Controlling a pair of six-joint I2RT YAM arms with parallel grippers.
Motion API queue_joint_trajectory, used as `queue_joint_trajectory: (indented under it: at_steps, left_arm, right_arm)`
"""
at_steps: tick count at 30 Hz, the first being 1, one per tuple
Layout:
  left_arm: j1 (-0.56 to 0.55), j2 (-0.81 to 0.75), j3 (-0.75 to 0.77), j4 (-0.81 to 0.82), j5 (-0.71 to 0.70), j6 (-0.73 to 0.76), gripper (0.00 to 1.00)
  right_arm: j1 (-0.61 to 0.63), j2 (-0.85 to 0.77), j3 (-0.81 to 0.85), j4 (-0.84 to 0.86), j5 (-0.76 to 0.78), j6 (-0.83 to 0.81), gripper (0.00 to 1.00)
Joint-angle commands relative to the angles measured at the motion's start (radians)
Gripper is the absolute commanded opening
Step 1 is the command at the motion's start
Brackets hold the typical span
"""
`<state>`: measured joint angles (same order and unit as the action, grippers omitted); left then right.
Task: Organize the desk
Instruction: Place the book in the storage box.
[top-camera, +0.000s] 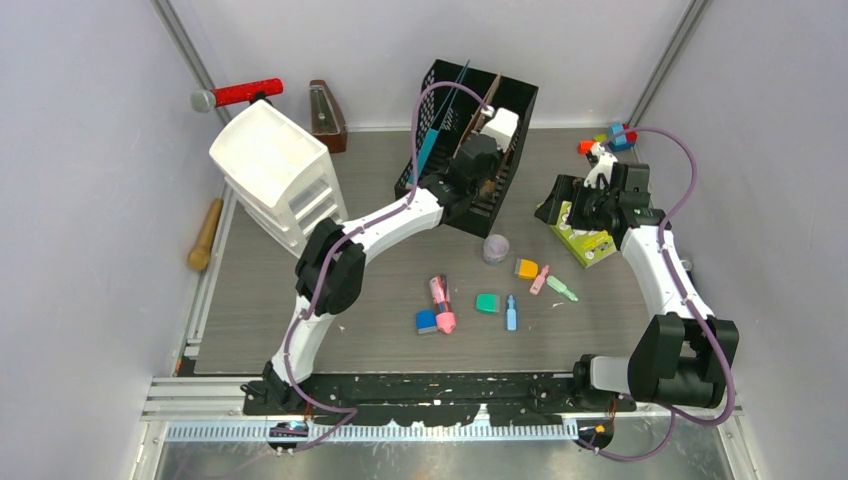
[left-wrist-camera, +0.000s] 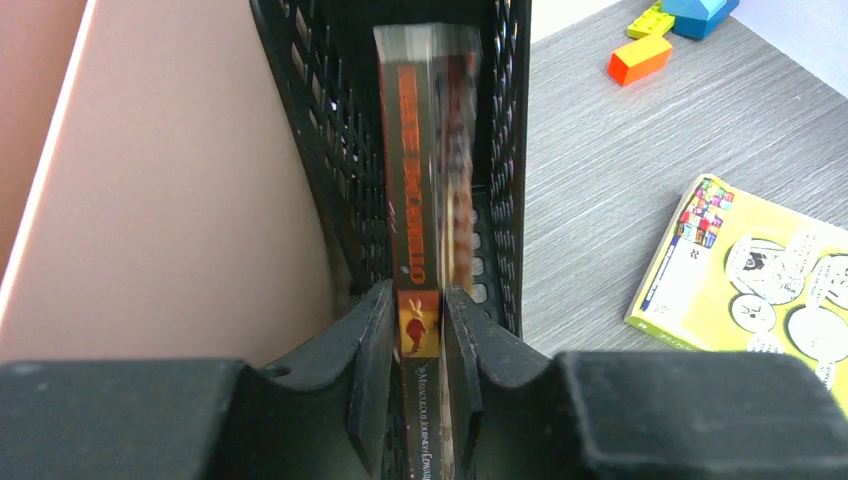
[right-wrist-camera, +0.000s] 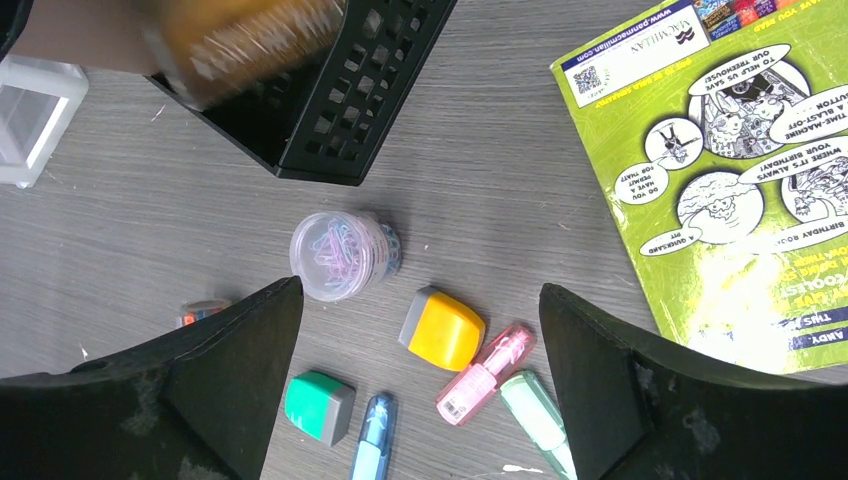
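1. Left gripper (left-wrist-camera: 418, 300) is in the black rack (left-wrist-camera: 330, 150) on the far side of the desk (top-camera: 250, 300). Its fingers sit hard against an upright book (left-wrist-camera: 415, 200) — clamped or loosened, cannot tell.
2. Right gripper (right-wrist-camera: 420, 290) hangs spread wide and empty over a paper-clip tub (right-wrist-camera: 335, 255) — green book (right-wrist-camera: 730, 170) beside it.

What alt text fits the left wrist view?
The left tool sits with its two black fingers close on either side of a dark book with orange spine lettering, standing in a black mesh file rack; a yellow-green comic book lies on the grey wood-grain desk.
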<state>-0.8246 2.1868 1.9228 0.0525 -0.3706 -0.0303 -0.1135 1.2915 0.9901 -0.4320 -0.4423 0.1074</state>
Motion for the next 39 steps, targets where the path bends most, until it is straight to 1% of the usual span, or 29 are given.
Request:
queue_joint_trajectory:
  at_steps: [1, 3, 6, 8, 9, 13, 15, 17, 19, 21, 24, 30, 34, 36, 39]
  left_arm:
    - [0.013, 0.008, -0.034, -0.058, -0.022, 0.001, 0.27]
    - [0.013, 0.014, -0.026, -0.046, -0.019, 0.01, 0.27]
    - [0.013, 0.022, -0.011, -0.035, -0.015, 0.015, 0.18]
    - [0.013, 0.024, -0.006, -0.046, -0.011, 0.013, 0.17]
    - [0.013, 0.022, -0.006, -0.047, -0.01, 0.013, 0.19]
    - [0.013, 0.003, -0.007, -0.05, -0.001, 0.025, 0.29]
    - [0.013, -0.012, 0.001, -0.094, 0.022, 0.074, 0.37]
    - [0.013, -0.03, 0.024, -0.151, 0.047, 0.109, 0.47]
    - [0.013, -0.053, 0.048, -0.207, 0.068, 0.145, 0.61]
    - [0.01, -0.078, 0.069, -0.254, 0.082, 0.183, 0.73]
    - [0.001, -0.122, 0.09, -0.314, 0.082, 0.23, 0.84]
    - [-0.064, -0.173, 0.095, -0.36, 0.059, 0.362, 0.97]
    - [-0.106, -0.154, 0.146, -0.39, 0.018, 0.443, 1.0]
    - [-0.111, -0.108, 0.219, -0.46, 0.031, 0.446, 1.0]
    - [-0.113, -0.014, 0.374, -0.599, 0.066, 0.437, 1.0]
  right_arm:
    - [-0.003, 0.004, 0.041, 0.014, -0.015, -0.01, 0.94]
    - [-0.003, 0.007, 0.04, 0.013, -0.015, -0.01, 0.94]
    - [-0.003, 0.009, 0.041, 0.012, -0.016, -0.01, 0.95]
    - [-0.003, 0.01, 0.041, 0.012, -0.016, -0.011, 0.95]
    - [-0.003, 0.01, 0.041, 0.012, -0.015, -0.011, 0.95]
    - [-0.003, 0.01, 0.041, 0.012, -0.015, -0.013, 0.95]
    - [-0.003, 0.012, 0.042, 0.011, -0.016, -0.012, 0.94]
    - [-0.003, 0.012, 0.042, 0.01, -0.016, -0.012, 0.95]
    - [-0.003, 0.009, 0.042, 0.01, -0.017, -0.012, 0.95]
    - [-0.003, 0.007, 0.043, 0.01, -0.02, -0.013, 0.95]
    - [-0.003, 0.007, 0.044, 0.009, -0.023, -0.013, 0.95]
    - [-0.003, 0.023, 0.051, -0.002, -0.032, -0.015, 0.95]
    - [-0.003, 0.025, 0.054, -0.007, -0.034, -0.015, 0.95]
    - [-0.003, 0.023, 0.054, -0.007, -0.035, -0.015, 0.95]
    - [-0.003, 0.02, 0.054, -0.008, -0.034, -0.015, 0.95]
